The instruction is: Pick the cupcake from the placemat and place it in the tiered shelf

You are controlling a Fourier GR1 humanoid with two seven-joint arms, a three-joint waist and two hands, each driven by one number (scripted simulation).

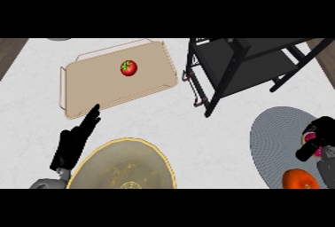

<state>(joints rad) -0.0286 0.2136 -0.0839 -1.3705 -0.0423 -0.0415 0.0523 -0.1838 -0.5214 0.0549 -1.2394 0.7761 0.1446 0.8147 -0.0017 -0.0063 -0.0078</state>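
On the white marble counter [163,115], the cupcake [308,138] is clasped by the curled right hand [307,153] over the grey placemat [274,133]; the left hand [73,144] is held spread, well apart from the placemat.

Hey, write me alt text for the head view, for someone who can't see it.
The right hand curls its fingers round a cupcake over the grey placemat, near an orange. The black tiered shelf stands beyond on the counter; the left hand rests open near a golden plate and a tray holding a tomato.
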